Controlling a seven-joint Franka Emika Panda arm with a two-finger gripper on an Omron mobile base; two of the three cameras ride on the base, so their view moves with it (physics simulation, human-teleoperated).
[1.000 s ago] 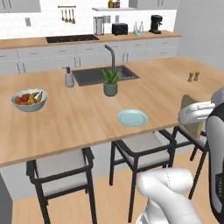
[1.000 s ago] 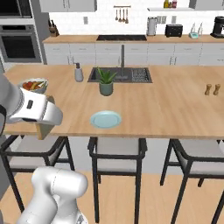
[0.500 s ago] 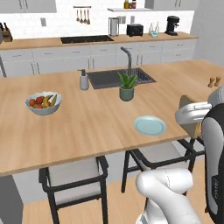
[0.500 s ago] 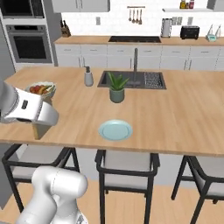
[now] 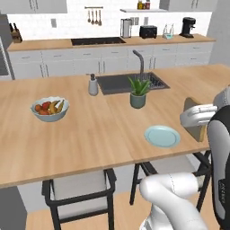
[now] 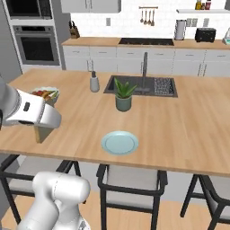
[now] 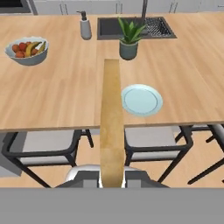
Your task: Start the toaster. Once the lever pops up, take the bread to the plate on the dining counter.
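One slice of bread [image 7: 112, 127] is being carried edge-on between the closed fingers of the gripper [image 5: 197, 117], which is hovering short of the near edge of the dining counter [image 5: 90, 130]; in the hand view the slice is running up the middle of the frame, its far end reaching past the counter's near edge and lying just beside the plate [image 7: 141, 99]. That light-blue plate is sitting close to the near edge, in front of the potted plant [image 6: 123, 94] and the inset sink [image 6: 143, 86]; the toaster [image 5: 148, 31] is standing far off on the back counter. Judged from here, the main risk is the slice being released while it is standing upright and off to one side of the plate, so that it is toppling onto bare wood or over the near edge toward the stools [image 6: 130, 186]. A lesser risk is the thin grip slipping as the wrist is tilting to lay the slice flat. The fruit bowl [image 5: 50, 108] is sitting well apart and looks unlikely to interfere
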